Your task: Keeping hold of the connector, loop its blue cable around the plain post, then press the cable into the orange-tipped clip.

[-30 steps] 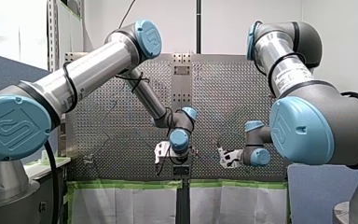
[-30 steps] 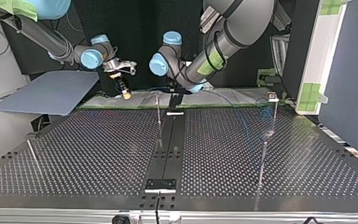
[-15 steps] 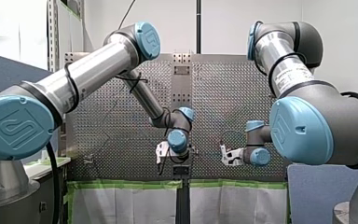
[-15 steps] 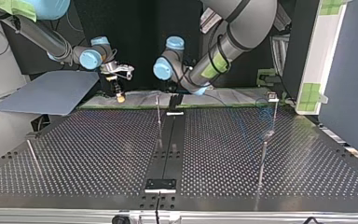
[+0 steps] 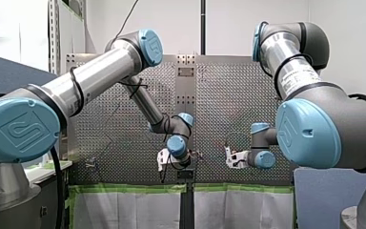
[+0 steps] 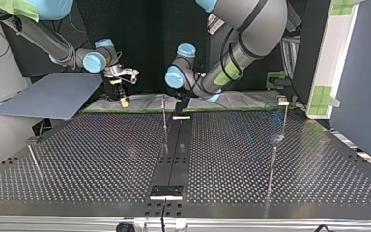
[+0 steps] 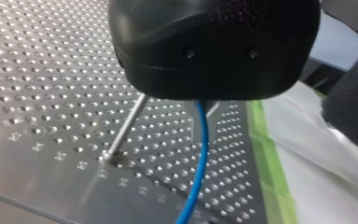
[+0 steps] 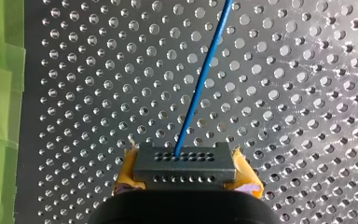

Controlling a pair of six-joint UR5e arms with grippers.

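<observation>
1. Your right gripper [image 8: 185,176] has the connector [image 8: 184,163] clamped between its yellow pads, so the anchor end is secure.
2. The blue cable [image 8: 200,84] runs ahead over the table [image 8: 307,93], free to steer.
3. Farther out, your left gripper [image 7: 207,105] sits over the cable just beside the post [image 7: 126,126], likely guiding the loop. I cannot tell its grip.

Left wrist [image 6: 175,77] low; right jaws clamped.

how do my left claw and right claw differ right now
My right claw clamps the grey connector between yellow pads; my left claw shows only a black body, the blue cable running out beneath. My left claw hangs beside a metal post; my right claw faces only perforated table. Blue cable leaves both.
</observation>
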